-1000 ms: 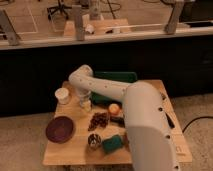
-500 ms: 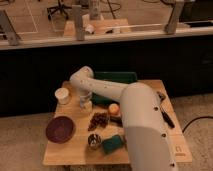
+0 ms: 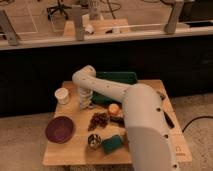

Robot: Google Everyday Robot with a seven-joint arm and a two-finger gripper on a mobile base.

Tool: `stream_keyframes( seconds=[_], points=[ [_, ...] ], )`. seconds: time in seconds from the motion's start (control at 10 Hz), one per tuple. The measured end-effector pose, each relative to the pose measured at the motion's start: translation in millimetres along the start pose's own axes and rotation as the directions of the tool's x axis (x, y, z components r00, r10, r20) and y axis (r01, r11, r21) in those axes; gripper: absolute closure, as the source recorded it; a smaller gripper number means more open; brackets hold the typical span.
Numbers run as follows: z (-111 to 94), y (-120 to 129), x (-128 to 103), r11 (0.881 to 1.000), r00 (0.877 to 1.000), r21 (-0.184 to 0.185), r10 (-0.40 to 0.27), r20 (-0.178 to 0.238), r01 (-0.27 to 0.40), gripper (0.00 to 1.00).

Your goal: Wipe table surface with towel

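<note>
A dark green tray [image 3: 118, 78] lies at the back of the small wooden table [image 3: 75, 152], partly hidden by my arm. My white arm reaches from the lower right across the table and bends down at the left. My gripper [image 3: 84, 103] points down onto the tabletop just left of the tray's front edge and next to a white cup [image 3: 62, 95]. I see nothing held in it.
A purple bowl [image 3: 60, 129] sits front left. A brown cluster [image 3: 99, 120], an orange fruit [image 3: 114, 108], a metal can [image 3: 93, 141] and a green sponge [image 3: 113, 143] lie mid-table. A dark object [image 3: 168, 119] lies at the right edge. A dark counter wall stands behind.
The arm has barely shifted. The gripper stays low at the same spot beside the white cup, and the objects have not moved.
</note>
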Motion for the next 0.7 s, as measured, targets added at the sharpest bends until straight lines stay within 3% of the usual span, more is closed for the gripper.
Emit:
stream_keyframes(
  seconds=[0.2, 0.7],
  points=[
    [-6, 3, -2, 1.0, 0.999, -0.014, -0.002, 0.047, 0.003, 0.99],
    [-11, 48, -22, 0.997, 0.995, -0.062, -0.029, 0.099, 0.035, 1.0]
  ],
)
